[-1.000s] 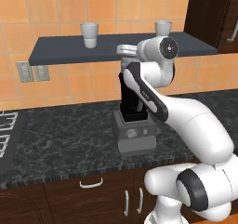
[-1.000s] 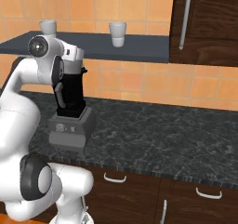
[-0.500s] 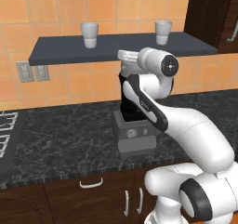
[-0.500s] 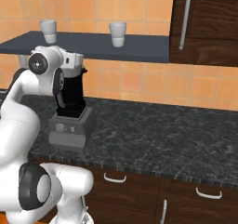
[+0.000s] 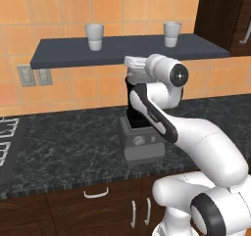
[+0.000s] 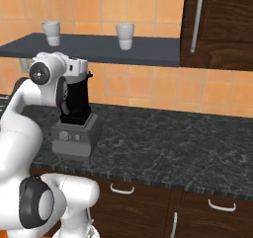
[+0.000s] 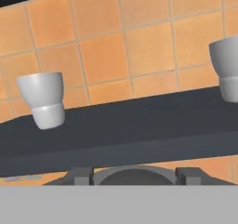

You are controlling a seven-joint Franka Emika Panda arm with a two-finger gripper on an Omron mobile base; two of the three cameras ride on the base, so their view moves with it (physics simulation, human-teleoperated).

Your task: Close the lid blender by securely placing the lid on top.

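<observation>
The blender (image 5: 138, 126) stands on the dark counter, a black tapered jar (image 6: 75, 101) on a boxy grey base (image 6: 73, 138) with a round dial. My gripper (image 5: 131, 63) hangs level right over the jar's mouth, pointing at the tiled wall, also from the other side (image 6: 81, 70). In the hand view the two fingertips (image 7: 80, 175) flank a round grey disc, the lid (image 7: 132, 173), so the gripper (image 7: 135, 178) is shut on the lid. The base views do not show whether the lid touches the jar rim.
A dark shelf (image 5: 122, 49) runs just above the hand, carrying two white cups (image 5: 94, 36) (image 5: 171, 33). A dark wall cabinet (image 6: 217, 24) hangs to the right. A stove edge (image 5: 6, 142) is at the left. Drawers with handles sit under the counter.
The hand has sunk a little from under the shelf toward the jar's mouth, and the wrist has turned. The blender has not moved.
</observation>
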